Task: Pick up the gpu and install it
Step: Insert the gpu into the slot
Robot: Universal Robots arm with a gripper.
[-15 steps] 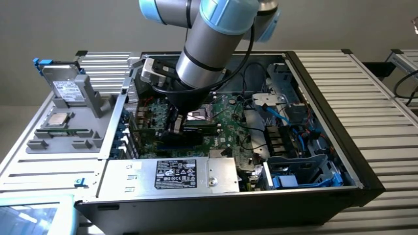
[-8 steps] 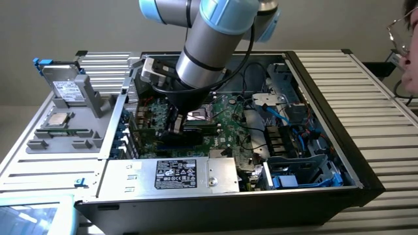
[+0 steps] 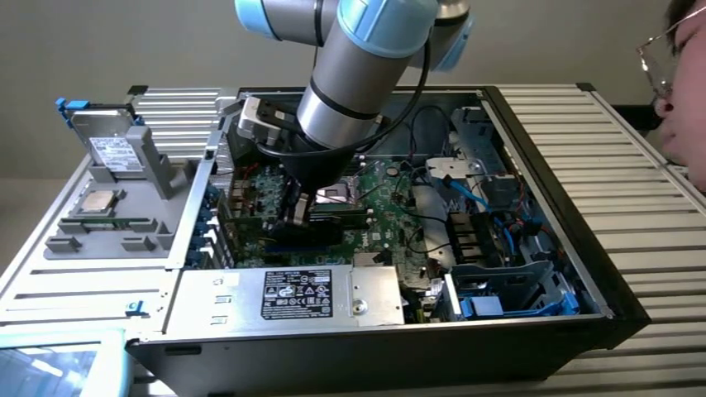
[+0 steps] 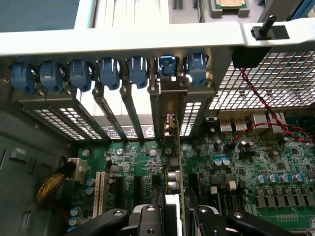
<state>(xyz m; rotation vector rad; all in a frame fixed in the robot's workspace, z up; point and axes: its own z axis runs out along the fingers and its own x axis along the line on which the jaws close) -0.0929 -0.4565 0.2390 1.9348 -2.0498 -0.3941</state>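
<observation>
The pincer [image 4: 172, 216] grips the gpu [image 4: 173, 167] by its upper edge, a finger on each face, and holds it upright and edge-on inside the open computer case [image 3: 617, 289]. The card runs forward from the pincer to the case's rear wall, where its metal bracket [image 4: 173, 86] sits among the blue slot latches [image 4: 108, 71]. Directly below the pincer lies the motherboard [image 4: 256, 162]. To seat it well, I would judge: keep the card plumb and parallel to its slot, bracket flush in its opening, and press straight down without rocking sideways.
</observation>
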